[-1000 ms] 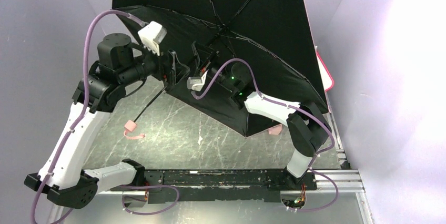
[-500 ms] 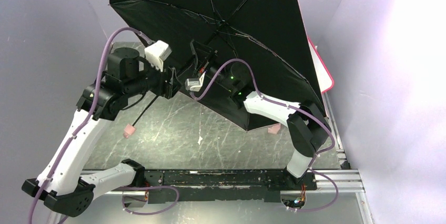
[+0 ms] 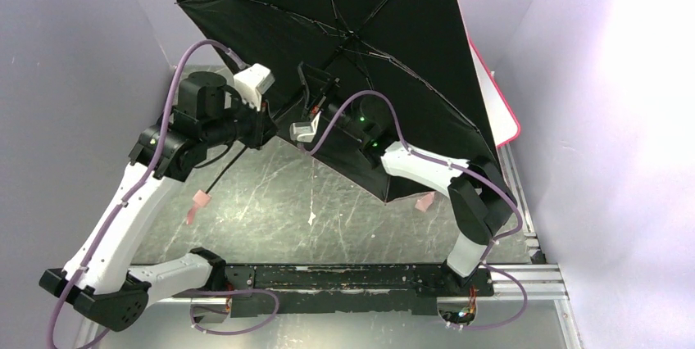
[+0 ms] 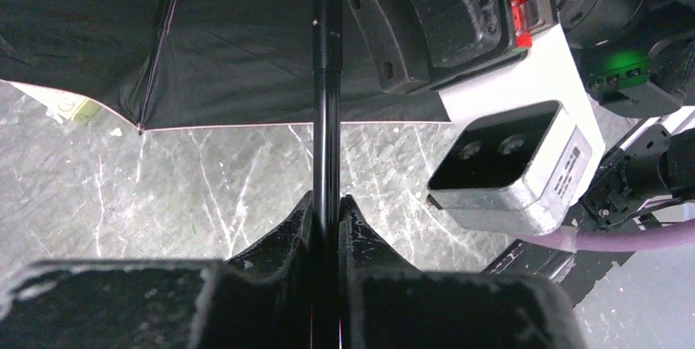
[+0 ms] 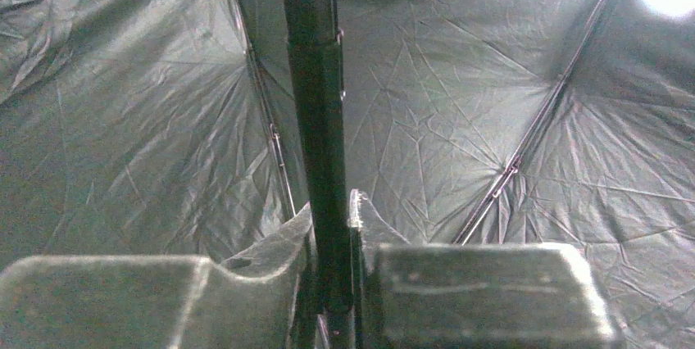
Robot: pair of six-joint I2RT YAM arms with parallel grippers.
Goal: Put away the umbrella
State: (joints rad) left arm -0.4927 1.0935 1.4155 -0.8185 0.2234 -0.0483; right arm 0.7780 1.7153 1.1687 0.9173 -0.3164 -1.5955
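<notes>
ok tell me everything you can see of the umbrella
The umbrella is open and tilted, its black underside with thin ribs facing the top camera and a pale pink edge along the rim. Its thin black shaft slants down-left to a pink handle with a strap. Both hands are shut on the shaft: the left hand lower, the right hand higher up.

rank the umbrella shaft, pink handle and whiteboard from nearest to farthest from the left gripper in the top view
1. umbrella shaft, clamped in the left gripper
2. pink handle, lower left of it
3. whiteboard, far right edge
</notes>
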